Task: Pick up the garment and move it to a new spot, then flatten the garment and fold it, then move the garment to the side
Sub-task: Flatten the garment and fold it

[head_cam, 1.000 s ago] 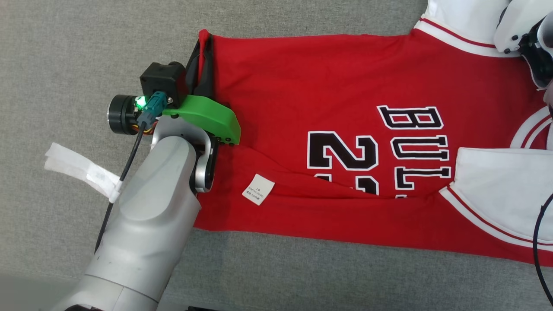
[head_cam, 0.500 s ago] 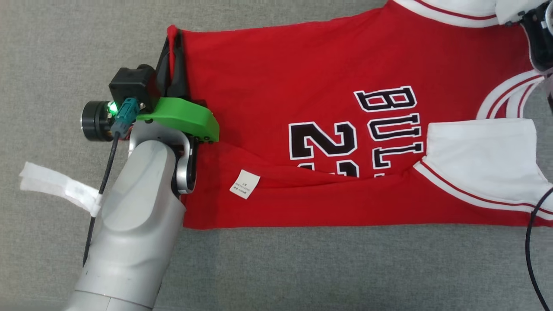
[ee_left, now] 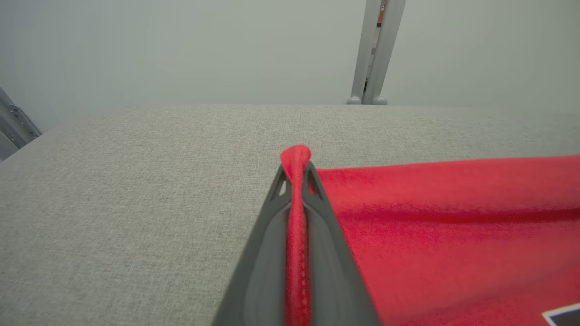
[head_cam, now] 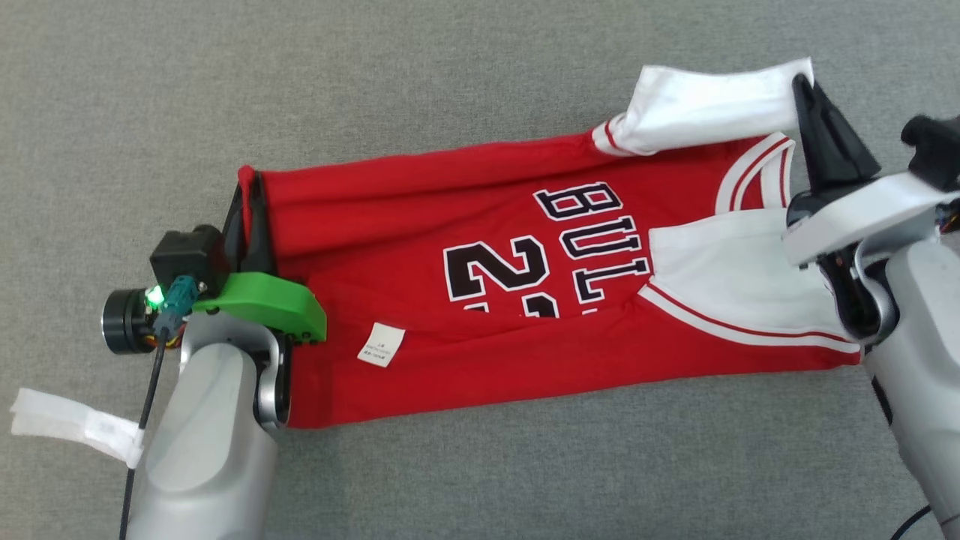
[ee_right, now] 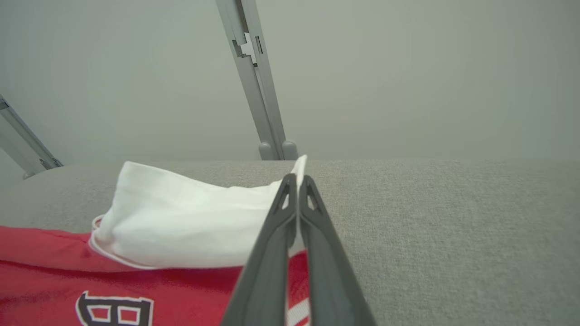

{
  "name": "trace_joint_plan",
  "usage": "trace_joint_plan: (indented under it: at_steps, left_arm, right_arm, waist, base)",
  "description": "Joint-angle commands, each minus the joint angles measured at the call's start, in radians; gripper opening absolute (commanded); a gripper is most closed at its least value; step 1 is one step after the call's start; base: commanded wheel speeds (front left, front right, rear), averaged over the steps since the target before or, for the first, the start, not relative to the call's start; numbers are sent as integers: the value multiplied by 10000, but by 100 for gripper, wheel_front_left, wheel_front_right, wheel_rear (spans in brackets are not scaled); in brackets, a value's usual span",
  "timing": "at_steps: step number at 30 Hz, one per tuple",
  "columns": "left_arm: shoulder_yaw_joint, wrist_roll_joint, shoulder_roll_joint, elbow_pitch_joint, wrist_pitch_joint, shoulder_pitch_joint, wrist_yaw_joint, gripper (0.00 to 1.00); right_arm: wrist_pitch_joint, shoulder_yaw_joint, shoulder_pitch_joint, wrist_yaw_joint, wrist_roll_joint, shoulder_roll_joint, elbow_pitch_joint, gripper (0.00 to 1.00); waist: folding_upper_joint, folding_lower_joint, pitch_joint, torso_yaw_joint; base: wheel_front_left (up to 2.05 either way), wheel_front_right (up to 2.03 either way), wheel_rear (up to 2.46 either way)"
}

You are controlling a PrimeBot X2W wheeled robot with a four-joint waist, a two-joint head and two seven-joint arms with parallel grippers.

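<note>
**Now held at 2 ends**

The red garment [head_cam: 420,225] lies on the grey counter [head_cam: 375,90], long axis left to right between the arms. Its hem corner [ee_left: 295,156] sits clamped in the left end effector [head_cam: 251,191], the raised white sleeve [head_cam: 705,105] in the right end effector [head_cam: 804,86].

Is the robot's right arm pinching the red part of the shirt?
No, the right jaws are pinched shut on the white sleeve, which lies above the red cloth.
</note>
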Motion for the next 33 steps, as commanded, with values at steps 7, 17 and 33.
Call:
trace_joint_plan:
  at_steps: [7, 17, 33]
  left_arm:
    - [310, 347, -112, 25, 5, 1393, -254, 0]
    - [530, 86, -229, -459, 5, 3025, -103, 100]
    - [-561, -516, -239, -2285, 5, 4439, 986, 100]
  right_arm:
    - [-42, -163, 1767, -17, 16, 415, -119, 0]
    - [-43, -953, 3071, -17, -272, 967, 349, 100]
    - [-41, -1633, 2953, -17, -1266, 1191, 1141, 100]
  waist:
    - [0, -1, -809, -608]
    - [0, -1, -1374, -433]
    - [0, -1, -1644, 17]
  base:
    - [0, 0, 0]
    - [0, 0, 0]
    - [0, 0, 0]
